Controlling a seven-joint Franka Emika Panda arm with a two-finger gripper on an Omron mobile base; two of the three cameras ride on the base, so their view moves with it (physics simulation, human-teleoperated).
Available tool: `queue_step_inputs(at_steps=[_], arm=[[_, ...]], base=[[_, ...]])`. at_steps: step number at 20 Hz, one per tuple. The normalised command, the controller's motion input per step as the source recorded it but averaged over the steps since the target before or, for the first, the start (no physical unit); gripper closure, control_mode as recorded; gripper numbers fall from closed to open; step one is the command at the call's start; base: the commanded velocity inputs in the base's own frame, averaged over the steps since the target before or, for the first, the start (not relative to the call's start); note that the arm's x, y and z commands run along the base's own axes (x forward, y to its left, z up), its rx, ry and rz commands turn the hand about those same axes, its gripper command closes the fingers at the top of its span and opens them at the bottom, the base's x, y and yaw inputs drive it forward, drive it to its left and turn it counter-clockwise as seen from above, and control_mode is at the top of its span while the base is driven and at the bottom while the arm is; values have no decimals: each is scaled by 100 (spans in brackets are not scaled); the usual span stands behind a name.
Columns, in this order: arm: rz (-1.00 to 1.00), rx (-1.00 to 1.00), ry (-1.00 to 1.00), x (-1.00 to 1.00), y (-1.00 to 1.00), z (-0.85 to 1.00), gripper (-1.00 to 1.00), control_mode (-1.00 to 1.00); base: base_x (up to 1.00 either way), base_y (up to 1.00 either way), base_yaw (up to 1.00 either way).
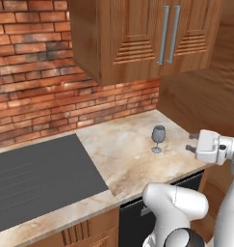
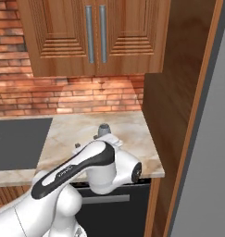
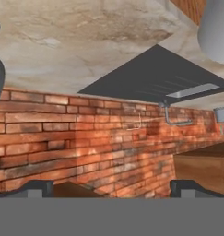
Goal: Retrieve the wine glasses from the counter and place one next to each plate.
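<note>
**Pincer spread wide, level with the glass at the surface's edge**

Here is the white arm with dark joints, rising from the base and bending forward, elbow bulging low in front of the dark panel under the surface. The forearm reaches up on the right of the left base view, and the wrist is turned so the hand lies sideways, pointing left across the beige-tan marbled stone surface (image 1: 123,144). The pincer (image 1: 190,143) hangs over the front right edge of that surface, its two short dark fingers (image 1: 193,136) set well apart, nothing between them. Wide open, gripping nothing.

Just beside it stands the small dark grey-blue translucent wine glass (image 1: 158,138), upright on its round foot, rounded bowl on a short stem. It sits on the right part of the surface, about midway between front and back, apart from the fingers and at about their height. In the right base view the arm's white and black forearm crosses in front, and the top of the glass (image 2: 103,130) peeks out just above it.

To the left lies the dark flat cooktop panel (image 1: 36,178), set into the stone, well apart from the glass. Behind runs the red brick backsplash (image 1: 36,87), and above hang the brown wooden wall cabinets (image 1: 137,38) with long metal handles.

The hand view is rolled over: stone and cooktop at the top, brick below, a grey curved shape at the left edge.
</note>
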Motion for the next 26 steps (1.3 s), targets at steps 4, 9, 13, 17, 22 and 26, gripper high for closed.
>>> queue_step_inputs(at_steps=[4, 9, 13, 17, 22, 26], arm=[[0, 0, 0, 29, -3, -17, -100, -100], [0, 0, 2, 22, -1, -19, -100, -100], [0, 0, 3, 18, 0, -20, -100, -100], [0, 0, 4, 14, -1, -17, -100, -100], [0, 0, 3, 16, 0, -18, -100, -100], [0, 0, 3, 11, 0, -19, -100, -100]], base=[[0, 0, 0], [0, 0, 0], [0, 0, 0], [0, 0, 0], [0, 0, 0], [0, 0, 0]])
